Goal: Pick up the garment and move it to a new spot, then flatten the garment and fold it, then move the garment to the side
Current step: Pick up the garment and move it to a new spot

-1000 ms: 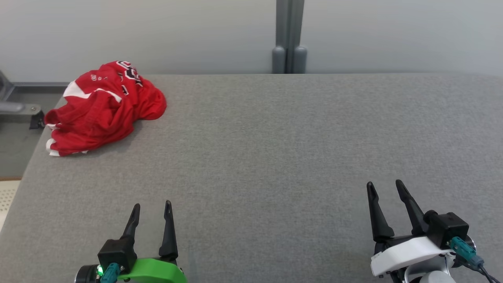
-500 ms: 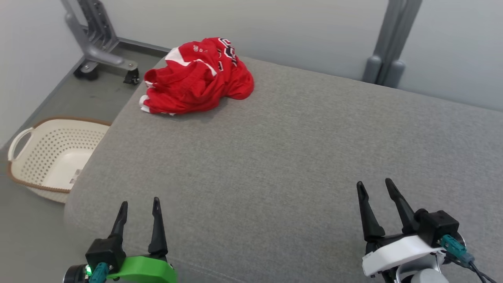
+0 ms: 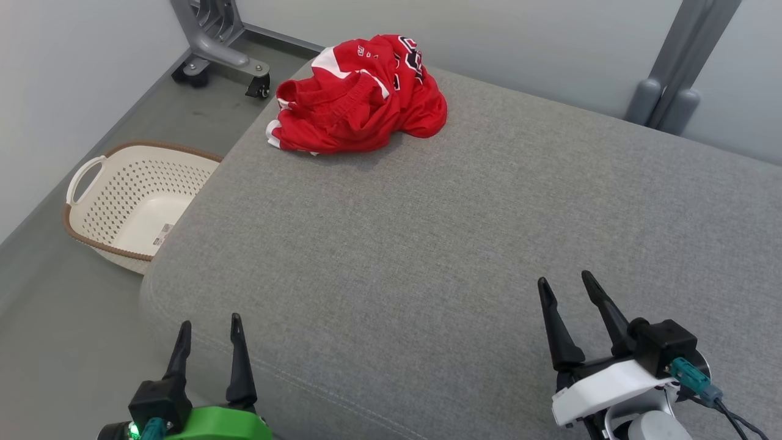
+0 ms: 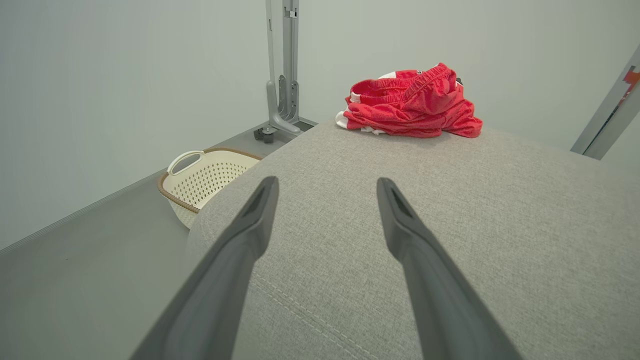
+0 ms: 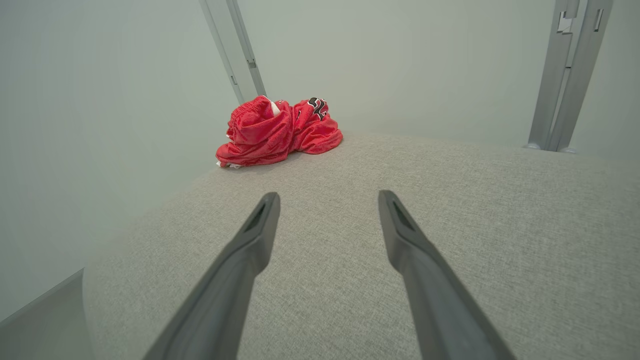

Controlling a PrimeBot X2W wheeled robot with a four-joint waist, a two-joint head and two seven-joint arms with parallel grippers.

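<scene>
The crumpled red mesh garment with white trim (image 3: 360,95) lies at the far left corner of the grey fabric-covered tabletop (image 3: 427,232). A cream perforated plastic basket (image 3: 131,201) sits on the floor beside that edge. Left end effector (image 3: 209,321) and right end effector (image 3: 565,280) hover near the front edge, both spread open and empty, well apart from the garment.

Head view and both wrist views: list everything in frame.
garment: 1, red with white trim, crumpled at the far left corner of the padded surface
padded surface: 1, grey, spans the middle
basket: 1, cream with brown rim, on the floor left of the surface
wheeled stand: 1, grey metal, on the floor beyond the basket
post: 1, grey, by the wall at far right
left tool: 1, dark fingers on green mount, open, lower left
right tool: 1, dark fingers on white mount, open, lower right
</scene>
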